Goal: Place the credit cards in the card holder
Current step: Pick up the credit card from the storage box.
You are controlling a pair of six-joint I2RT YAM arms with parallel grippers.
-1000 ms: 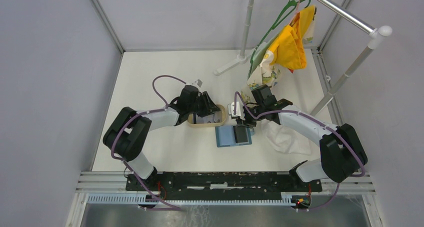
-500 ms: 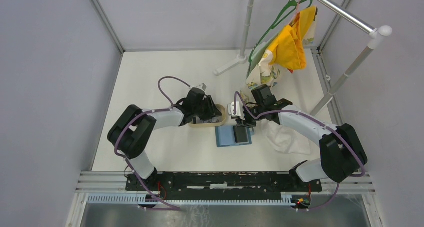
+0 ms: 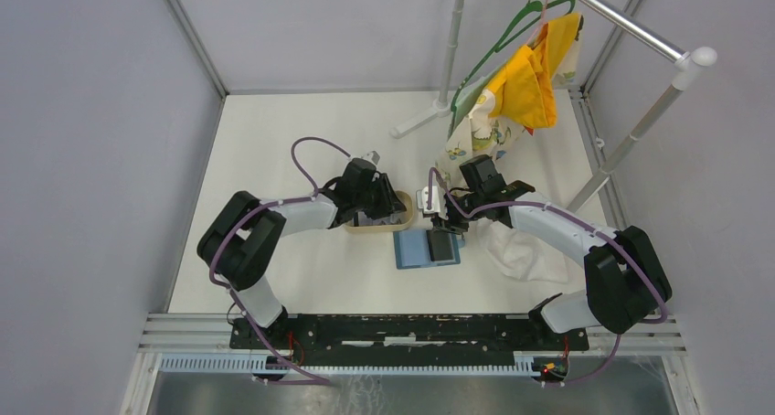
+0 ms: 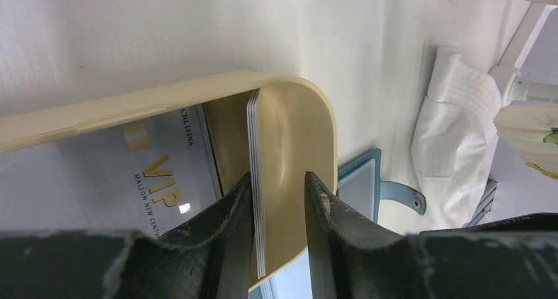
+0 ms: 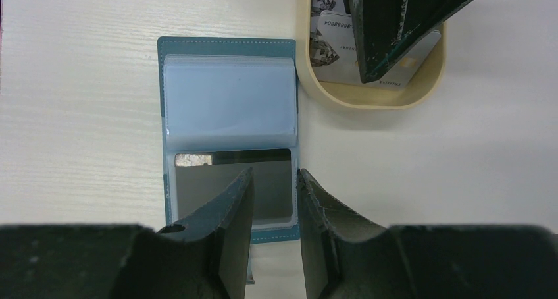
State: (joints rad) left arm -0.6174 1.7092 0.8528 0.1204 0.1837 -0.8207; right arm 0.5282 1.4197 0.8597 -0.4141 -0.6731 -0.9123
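The blue card holder lies open on the table, its clear sleeves up. In the right wrist view a dark credit card sits in the near sleeve of the holder. My right gripper hovers over that card's right edge, jaws narrowly apart and empty; it also shows in the top view. My left gripper is down inside the tan tray. It is open, with a thin stack of cards on edge against its left finger. A pale VIP card lies flat in the tray.
A white cloth lies right of the holder, under my right arm. A clothes rack with a yellow garment stands at the back right, its pole foot on the table behind the tray.
My left gripper shifted a little to the right inside the tray a second ago and has since moved down a little while closing. The right arm has not moved.
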